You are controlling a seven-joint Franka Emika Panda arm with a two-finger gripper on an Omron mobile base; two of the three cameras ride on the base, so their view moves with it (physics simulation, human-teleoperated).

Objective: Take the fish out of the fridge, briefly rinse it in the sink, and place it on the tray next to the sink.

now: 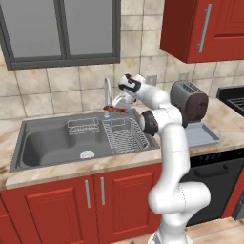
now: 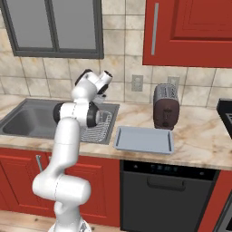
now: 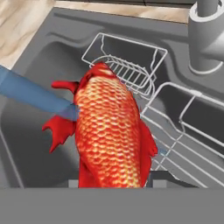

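— So where is the fish?
— Pinched in the gripper, held over the sink just under the faucet.
— Touching the basin?
— No, it hangs above the wire rack, its scaly body reaching away from the fingers.
— And the water?
— A blue stream strikes its side.
— The tray?
— On the surface beside the sink, before the toaster.

No readable text, label, brand, number or sign stands on anything here.
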